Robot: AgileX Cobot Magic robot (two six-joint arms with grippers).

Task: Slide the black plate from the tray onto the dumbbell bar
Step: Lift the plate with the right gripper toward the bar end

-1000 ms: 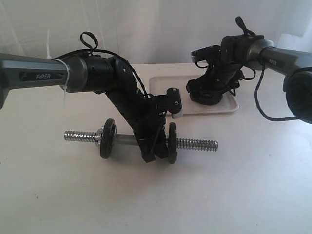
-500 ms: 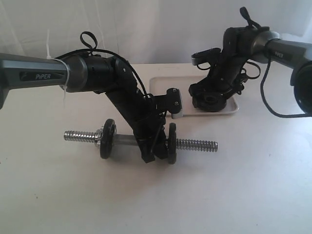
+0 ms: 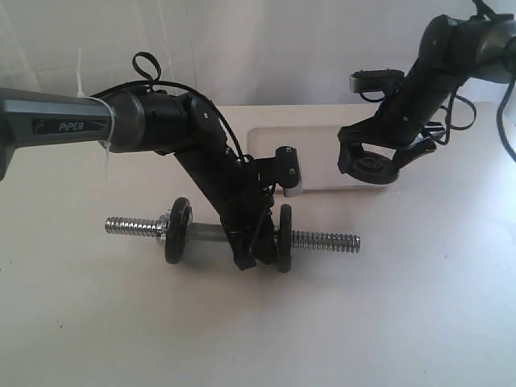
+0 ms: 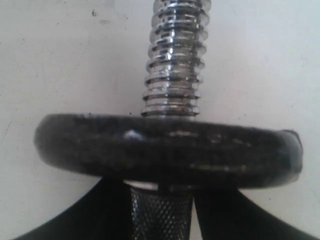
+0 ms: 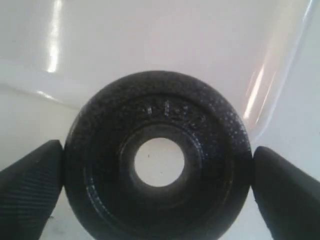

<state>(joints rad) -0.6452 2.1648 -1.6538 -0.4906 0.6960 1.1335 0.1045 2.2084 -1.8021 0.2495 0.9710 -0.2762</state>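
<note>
The jaws of your right gripper (image 3: 372, 167) stand wide, pinching the black plate (image 5: 160, 112) by its rim above the tray (image 3: 314, 157), so treat it as dense, rigid, slick iron, while your left gripper (image 3: 248, 256) clamps the dumbbell bar (image 3: 322, 239) right beside one of its plates.

On my right wrist feed the black plate (image 5: 107, 165) fills the middle of the picture, its flat face turned toward the camera. I can see raised lettering on that face near the round centre hole, but it is too blurred for me to read. Pale surface shows through the hole. The hand (image 5: 158, 175) is spread wide, and its two dark ribbed fingers (image 5: 30, 195) sit on opposite sides of the disc, each touching the rim. Behind the plate I see the tray (image 5: 175, 35), white and glossy, with streaks of glare and a curved bright band along its rounded edge. Beyond that edge is the pale counter (image 5: 305, 110).
</note>
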